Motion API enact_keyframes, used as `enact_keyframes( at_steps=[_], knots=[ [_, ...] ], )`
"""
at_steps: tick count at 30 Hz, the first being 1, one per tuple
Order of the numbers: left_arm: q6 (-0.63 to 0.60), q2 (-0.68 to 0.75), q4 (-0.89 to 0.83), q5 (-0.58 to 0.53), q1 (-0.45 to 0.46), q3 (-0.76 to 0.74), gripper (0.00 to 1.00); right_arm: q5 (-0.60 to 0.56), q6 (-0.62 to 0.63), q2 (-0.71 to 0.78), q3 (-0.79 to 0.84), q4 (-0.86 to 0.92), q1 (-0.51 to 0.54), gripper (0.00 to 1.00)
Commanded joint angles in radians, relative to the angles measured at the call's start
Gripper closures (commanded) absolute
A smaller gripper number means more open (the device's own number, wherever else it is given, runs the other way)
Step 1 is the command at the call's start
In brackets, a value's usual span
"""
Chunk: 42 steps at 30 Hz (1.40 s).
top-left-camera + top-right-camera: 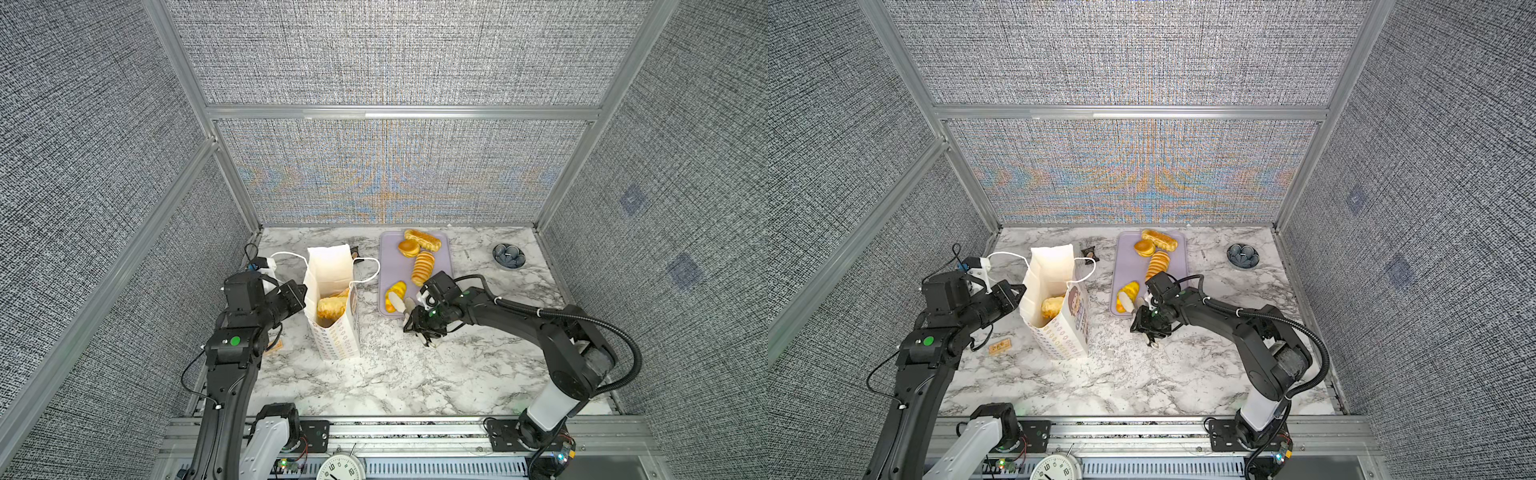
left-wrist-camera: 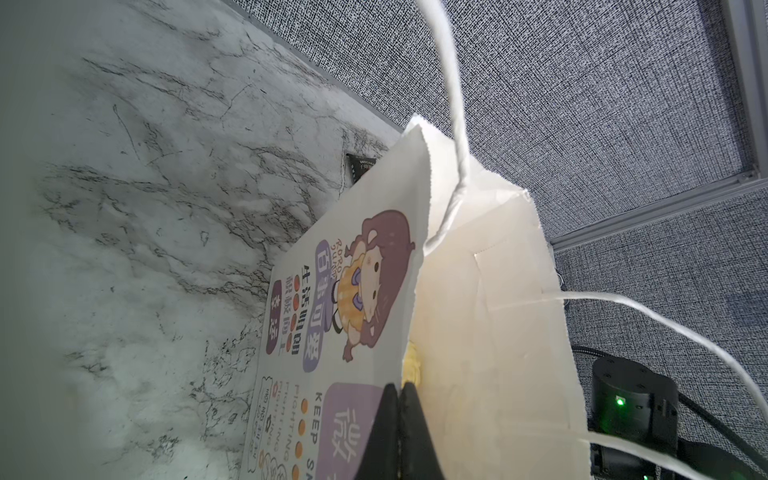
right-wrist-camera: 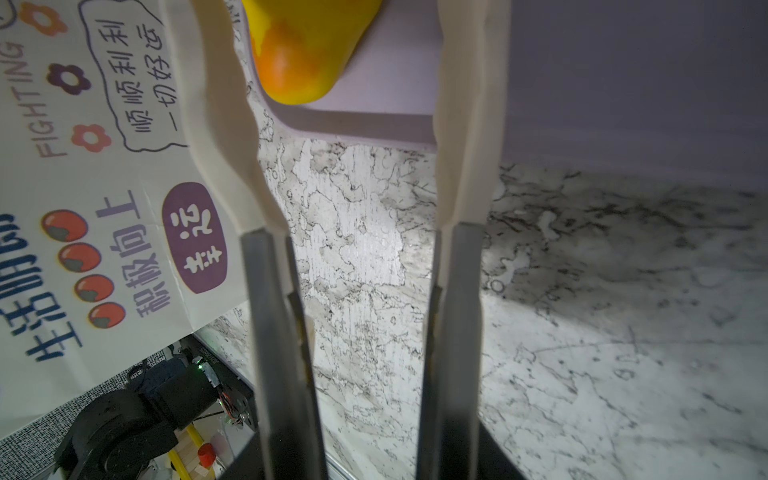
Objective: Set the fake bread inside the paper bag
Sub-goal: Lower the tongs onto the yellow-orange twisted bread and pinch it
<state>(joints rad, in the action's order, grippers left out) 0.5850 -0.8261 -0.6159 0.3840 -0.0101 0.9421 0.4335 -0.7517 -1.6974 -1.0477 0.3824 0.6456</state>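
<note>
Left end effector [image 2: 400, 388] is pressed together on the rim of the paper bag [image 1: 338, 345], pinching the thin wall so the mouth stands open. Two golden loaves [image 1: 330, 307] lie inside, just beyond that pinch. Right end effector [image 1: 411, 331] is spread and empty, low over the bench [image 1: 415, 374]. The yellow-orange bun [image 3: 303, 50] sits just ahead of its fingertips at the near corner of the lavender tray [image 1: 392, 266]. A ridged pastry [image 1: 423, 268] and two more pieces lie farther ahead. Judgement: the bun looks light, with a smooth skin that may slip, and probably squashes. Grip across its narrow middle with moderate squeeze. The bag is flimsy and tips easily.
</note>
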Motion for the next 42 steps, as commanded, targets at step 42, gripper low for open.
enact_keyframes(
  at_steps=[42],
  knots=[
    [-0.01,-0.008,-0.002,-0.003,-0.002,0.014,1.0,-0.009,0.017,0.178,0.035,0.02,-0.071,0.7]
  ],
)
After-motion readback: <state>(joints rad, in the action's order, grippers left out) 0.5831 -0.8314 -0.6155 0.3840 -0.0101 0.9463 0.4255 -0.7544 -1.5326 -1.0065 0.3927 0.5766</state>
